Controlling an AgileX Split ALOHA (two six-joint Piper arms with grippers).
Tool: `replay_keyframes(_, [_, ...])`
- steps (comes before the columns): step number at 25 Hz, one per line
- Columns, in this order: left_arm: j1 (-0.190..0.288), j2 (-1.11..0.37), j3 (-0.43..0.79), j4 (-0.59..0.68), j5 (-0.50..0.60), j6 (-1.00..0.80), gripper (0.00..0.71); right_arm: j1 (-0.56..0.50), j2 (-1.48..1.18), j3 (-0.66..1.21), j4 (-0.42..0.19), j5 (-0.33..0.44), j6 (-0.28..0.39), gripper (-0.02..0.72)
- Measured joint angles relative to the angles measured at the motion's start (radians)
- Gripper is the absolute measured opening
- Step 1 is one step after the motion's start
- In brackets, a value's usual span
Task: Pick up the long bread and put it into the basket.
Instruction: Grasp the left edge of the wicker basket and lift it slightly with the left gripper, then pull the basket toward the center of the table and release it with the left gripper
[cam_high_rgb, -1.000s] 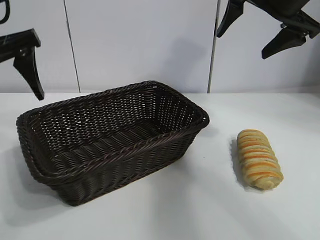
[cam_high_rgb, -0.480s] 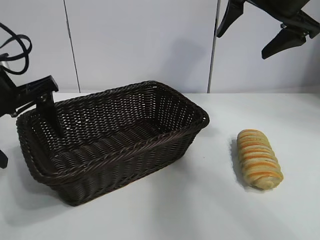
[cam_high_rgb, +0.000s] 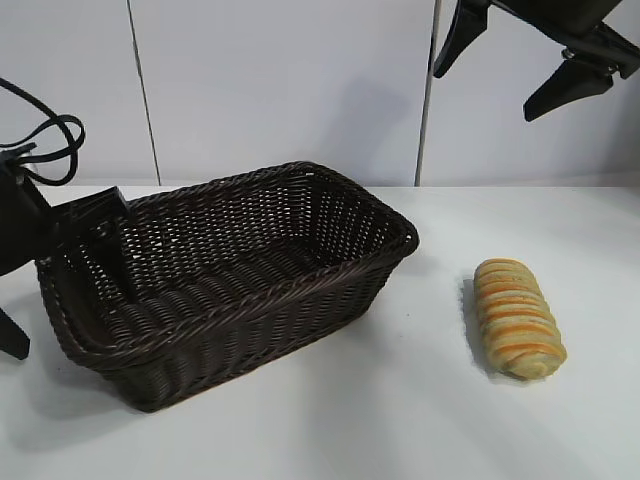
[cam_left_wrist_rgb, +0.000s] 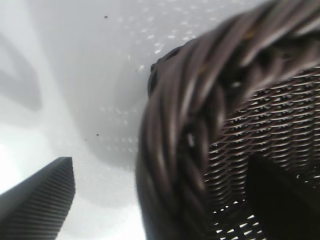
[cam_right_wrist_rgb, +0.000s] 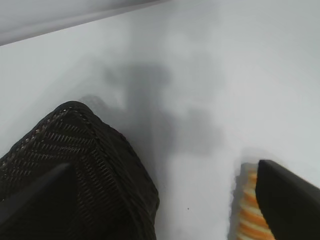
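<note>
The long bread (cam_high_rgb: 516, 318), tan with orange-yellow stripes, lies on the white table to the right of the basket (cam_high_rgb: 300, 290), clear of it. The dark brown wicker basket stands at the centre left. My left gripper (cam_high_rgb: 62, 295) is open and straddles the basket's left end: one finger is inside, the other outside near the table. In the left wrist view the braided rim (cam_left_wrist_rgb: 190, 150) runs between the fingers of the left gripper (cam_left_wrist_rgb: 160, 200). My right gripper (cam_high_rgb: 510, 65) is open and empty, high above the bread. The right wrist view shows this gripper (cam_right_wrist_rgb: 162, 200), the bread (cam_right_wrist_rgb: 245, 215) and a basket corner (cam_right_wrist_rgb: 95, 160).
The white table (cam_high_rgb: 420, 420) runs to a pale panelled wall behind. The left arm's black cable (cam_high_rgb: 45, 140) loops above the basket's left end.
My left gripper has come down from the upper left and now straddles the basket's left rim. The right gripper, the bread and the basket have stayed in place.
</note>
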Motion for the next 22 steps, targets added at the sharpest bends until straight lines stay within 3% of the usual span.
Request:
replay_keyframes(2, [0.000, 0.000, 0.000, -0.007, -0.002, 0.000, 0.159, 0.000, 0.000, 0.000, 0.000, 0.000, 0.000, 0.695])
replay_keyframes(4, [0.000, 0.000, 0.000, -0.023, -0.006, -0.008, 0.103, 0.000, 0.000, 0.000, 0.000, 0.000, 0.000, 0.695])
replay_keyframes(13, [0.000, 0.000, -0.009, -0.018, 0.021, 0.008, 0.100, 0.000, 0.000, 0.000, 0.000, 0.000, 0.000, 0.695])
replay_keyframes(22, [0.000, 0.005, -0.237, 0.010, 0.250, 0.108, 0.100, 0.000, 0.000, 0.000, 0.000, 0.000, 0.000, 0.695])
